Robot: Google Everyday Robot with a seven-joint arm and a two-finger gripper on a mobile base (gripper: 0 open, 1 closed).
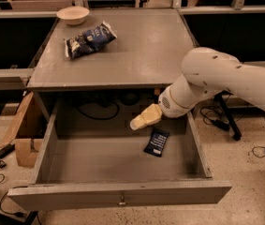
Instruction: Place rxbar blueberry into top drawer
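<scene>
We see the drawer (122, 193) pulled wide open across the lower half of the frame, its knob (121, 201) at the middle of the front panel. The bar (156, 142) lies flat on the drawer floor, right of centre and toward the back, its long side tilted a little off the drawer's walls. It touches none of the walls.

The gripper (136, 123) hangs inside the drawer opening, just above and to the left of the bar and clear of it, pointing toward the lower left. We cannot tell whether it is spread or closed. The white arm (216, 78) reaches in from the right edge of the frame, over the drawer's right wall.

On the tabletop (136, 55) above, a chip bag (89, 40) lies at upper left, with a bowl (73, 14) just behind it at the far edge. A cardboard box (24, 135) stands on the floor left of the drawer.
</scene>
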